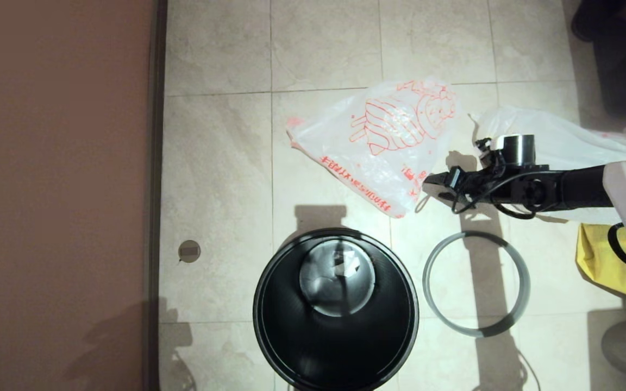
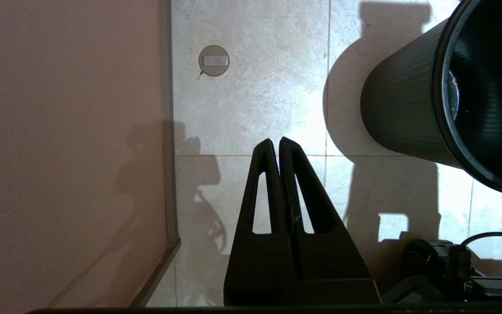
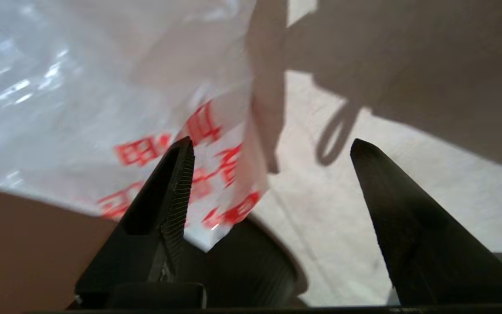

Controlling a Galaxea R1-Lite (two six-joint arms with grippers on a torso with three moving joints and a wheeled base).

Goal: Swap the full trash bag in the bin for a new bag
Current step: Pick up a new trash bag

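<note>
The bin [image 1: 336,312] stands open on the tiled floor [image 1: 215,163], nothing lining it. Beyond it lies the new bag [image 1: 383,141], spread flat. The grey hoop [image 1: 476,283] rests beside the bin. The right gripper [image 3: 268,150] hovers at the bag's corner, jaws wide and holding nothing. The left gripper [image 2: 276,141] is pressed closed, parked near the wall [image 2: 59,152]
</note>
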